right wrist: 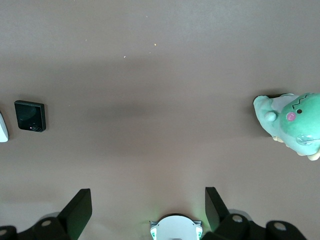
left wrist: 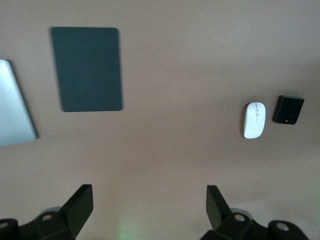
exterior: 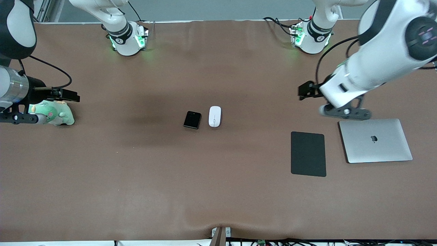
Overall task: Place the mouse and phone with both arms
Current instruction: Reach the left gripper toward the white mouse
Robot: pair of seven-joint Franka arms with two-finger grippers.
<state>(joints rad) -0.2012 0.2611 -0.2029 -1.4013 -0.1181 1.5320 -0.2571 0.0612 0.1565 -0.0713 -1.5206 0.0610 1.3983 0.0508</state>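
The white oval mouse (exterior: 214, 116) and the small black phone (exterior: 192, 120) lie side by side at the middle of the brown table, the phone toward the right arm's end. My left gripper (exterior: 345, 112) hangs open and empty over the table by the laptop's edge. Its wrist view (left wrist: 148, 200) shows the mouse (left wrist: 254, 120) and the phone (left wrist: 288, 109) well away from it. My right gripper (exterior: 20, 118) hangs open and empty over the plush toy. Its wrist view (right wrist: 147, 202) shows the phone (right wrist: 30, 116) and a sliver of the mouse (right wrist: 2, 127).
A matte dark-grey pad (exterior: 308, 153) and a closed silver laptop (exterior: 375, 140) lie toward the left arm's end; both show in the left wrist view, pad (left wrist: 87, 69) and laptop (left wrist: 12, 102). A green plush toy (exterior: 54, 114) sits at the right arm's end.
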